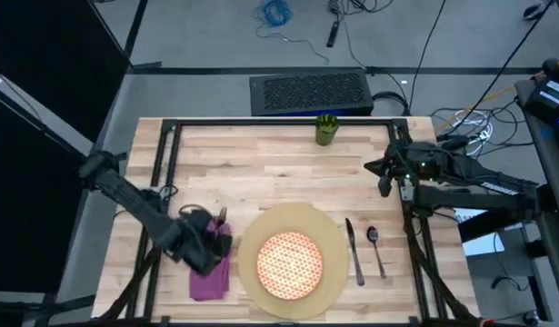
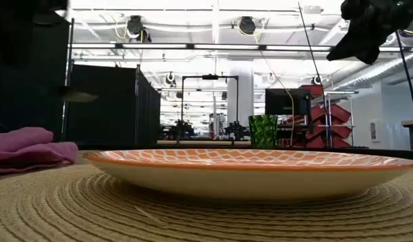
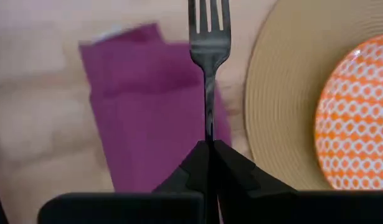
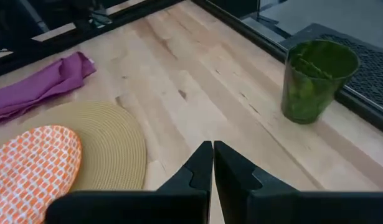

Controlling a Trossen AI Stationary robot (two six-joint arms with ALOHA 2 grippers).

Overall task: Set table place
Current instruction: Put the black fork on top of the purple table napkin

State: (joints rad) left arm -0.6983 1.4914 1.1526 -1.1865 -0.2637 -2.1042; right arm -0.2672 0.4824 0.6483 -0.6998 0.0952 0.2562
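Holding the metal fork (image 3: pixel 209 46) by its handle, the left gripper (image 3: pixel 210 149) is clenched on it above the purple napkin (image 3: pixel 154 106). The tines of the fork point away from the gripper, and the napkin lies flat on the table (image 1: pixel 279 168), just beside the left edge of the round tan mat (image 1: pixel 292 259). In the high view the left gripper (image 1: pixel 209 238) is over the upper part of the napkin (image 1: pixel 209 277), close to the near left corner of the table.

The orange-and-white plate (image 1: pixel 291 263) sits in the middle of the mat. To the right of the mat lie the knife (image 1: pixel 354 252) and then a spoon (image 1: pixel 376 250), side by side and apart from each other.

The green cup (image 1: pixel 326 129) stands upright near the far edge of the table, well apart from the mat.

The right gripper (image 4: pixel 212 163) has its fingers pressed together with nothing between them. It hangs above the right side of the table (image 4: pixel 197 81), between the cup (image 4: pixel 317 79) and the mat (image 4: pixel 110 146).
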